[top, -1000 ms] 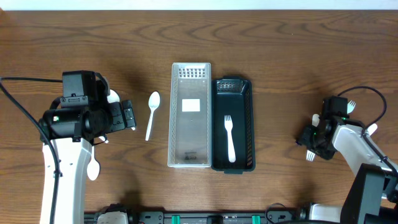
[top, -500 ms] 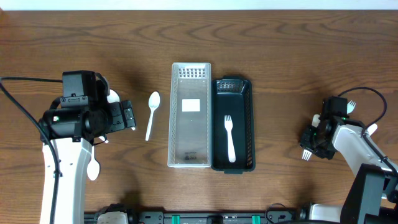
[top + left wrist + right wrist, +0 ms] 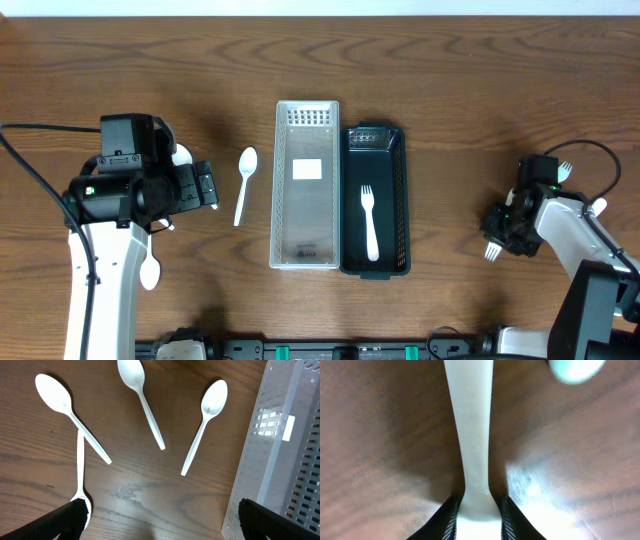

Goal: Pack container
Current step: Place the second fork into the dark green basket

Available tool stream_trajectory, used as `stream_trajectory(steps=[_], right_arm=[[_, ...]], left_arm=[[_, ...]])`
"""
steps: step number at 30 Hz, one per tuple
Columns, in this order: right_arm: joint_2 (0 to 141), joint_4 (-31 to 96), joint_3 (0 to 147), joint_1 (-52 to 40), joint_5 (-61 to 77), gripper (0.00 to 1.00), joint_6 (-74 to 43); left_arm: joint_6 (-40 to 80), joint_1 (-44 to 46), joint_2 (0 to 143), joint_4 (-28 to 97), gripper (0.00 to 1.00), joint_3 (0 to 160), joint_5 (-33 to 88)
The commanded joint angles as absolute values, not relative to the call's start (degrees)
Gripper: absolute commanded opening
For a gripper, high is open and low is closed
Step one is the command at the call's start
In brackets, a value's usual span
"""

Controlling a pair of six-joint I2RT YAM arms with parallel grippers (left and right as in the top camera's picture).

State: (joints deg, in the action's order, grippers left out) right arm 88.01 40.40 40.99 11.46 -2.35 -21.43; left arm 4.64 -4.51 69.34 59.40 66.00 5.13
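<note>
Your left tool (image 3: 207, 187) hangs wide open and empty at the left of the overhead frame. Just right of it a spoon (image 3: 243, 185) lies on the desk (image 3: 450, 80), bowl toward the top. The left wrist view shows more spoons (image 3: 75, 417) beside it. In the overhead the arm hides most of them.

At centre the clear bin (image 3: 306, 225) and black bin (image 3: 403, 210) stand side by side, long axes running top to bottom. One fork (image 3: 370, 222) lies in the black bin along that axis, tines up.

At far right, your right tool (image 3: 503, 228) is clamped on the handle of a second fork (image 3: 491, 250), tines poking toward the lower left. The black bin lies to its left, well apart, and this arm is the nearer one. I judge you need to carry the second fork left and turn it to match the bin's long axis.

The right wrist view is blurred. You see only the handle between the fingers (image 3: 447, 520), no tines, and cannot tell whether it is clear of the desk. The white blob (image 3: 575, 369) at upper right is unidentifiable. A third fork (image 3: 565, 169) peeks from behind the right arm.
</note>
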Motion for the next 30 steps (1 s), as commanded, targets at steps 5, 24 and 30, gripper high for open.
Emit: stream_trajectory(steps=[5, 24, 30], right_arm=[[85.34, 51.24, 56.34, 3.9, 0.89, 0.01, -18.48], [92.23, 49.23, 69.58, -30.76, 0.86, 0.01, -30.83], [99.07, 48.1, 69.58, -31.31, 2.13, 0.05, -30.72]], left_arm=[[4.95, -4.86, 69.6, 59.55, 0.98, 66.5, 4.23], [4.95, -4.86, 69.6, 59.55, 0.98, 66.5, 4.23], [4.95, -4.86, 69.6, 59.55, 0.98, 66.5, 4.23]])
